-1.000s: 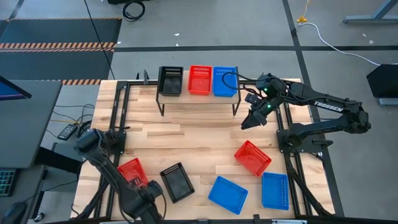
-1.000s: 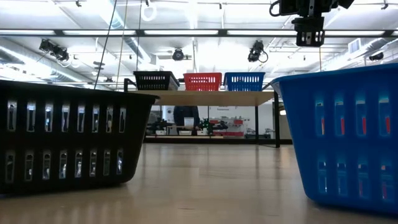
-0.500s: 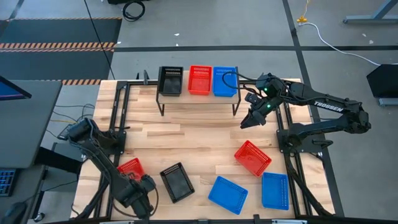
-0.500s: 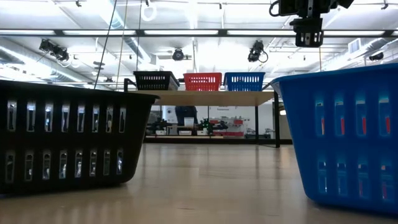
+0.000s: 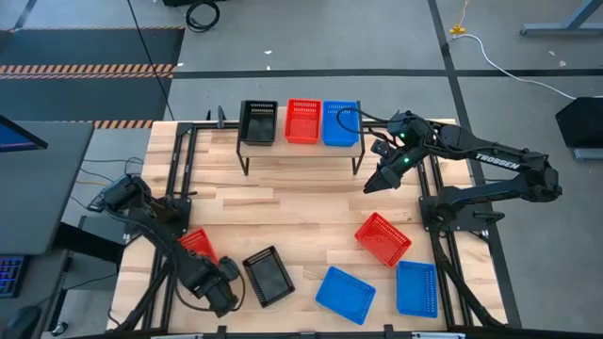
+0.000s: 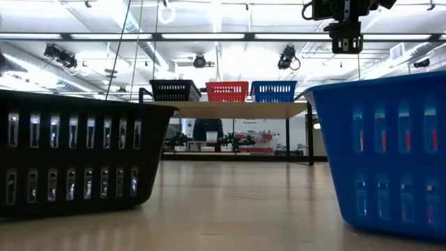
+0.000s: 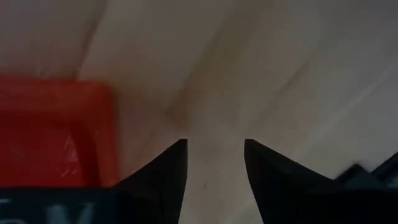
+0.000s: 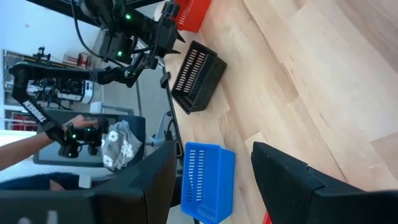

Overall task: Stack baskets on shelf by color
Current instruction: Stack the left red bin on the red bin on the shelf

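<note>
- Nearest, well in front of the shelf (image 5: 300,151), a black basket (image 5: 268,276) lies skewed, long axis angled toward the shelf.
- Just beside it, the left gripper (image 5: 219,285) hangs low with jaws parted and holding nothing; a red basket (image 5: 198,247) sits at its other side, partly hidden, so its heading is unclear.
- Two blue baskets (image 5: 345,294) and another red one lie loose alongside.
- The right gripper (image 5: 374,185) hovers off the shelf's end, jaws apart, empty.
- On the shelf, three baskets stand side by side, long axes pointing away.

Three baskets (image 5: 302,121) sit side by side on the shelf (image 5: 300,153).
</note>
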{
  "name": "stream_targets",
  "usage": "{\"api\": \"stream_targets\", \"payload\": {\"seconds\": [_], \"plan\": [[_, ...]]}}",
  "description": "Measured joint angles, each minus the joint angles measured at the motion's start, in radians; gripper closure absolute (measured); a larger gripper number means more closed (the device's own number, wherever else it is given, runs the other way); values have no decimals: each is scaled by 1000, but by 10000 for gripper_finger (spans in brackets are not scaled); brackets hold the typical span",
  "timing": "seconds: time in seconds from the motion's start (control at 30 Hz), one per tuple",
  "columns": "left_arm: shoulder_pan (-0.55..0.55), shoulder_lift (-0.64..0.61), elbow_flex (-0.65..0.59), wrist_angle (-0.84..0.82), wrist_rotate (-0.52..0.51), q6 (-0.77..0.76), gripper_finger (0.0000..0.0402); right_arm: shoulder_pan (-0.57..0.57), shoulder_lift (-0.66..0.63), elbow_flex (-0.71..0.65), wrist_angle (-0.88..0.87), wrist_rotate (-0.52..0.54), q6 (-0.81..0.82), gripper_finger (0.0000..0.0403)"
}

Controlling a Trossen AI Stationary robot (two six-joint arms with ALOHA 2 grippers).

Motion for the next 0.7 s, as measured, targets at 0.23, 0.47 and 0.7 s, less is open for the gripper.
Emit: {"api": "stream_targets", "payload": {"seconds": [0.23, 0.47, 0.7], "plan": [[80, -8, 92, -69, 84, 92, 277, -20, 0, 0, 1, 0, 0, 190], [83, -15, 252, -386, -17, 176, 247, -43, 0, 0, 3, 0, -7, 190], [83, -17, 122, -347, 61, 151, 164, -70, 2, 0, 14, -1, -6, 190]]}}
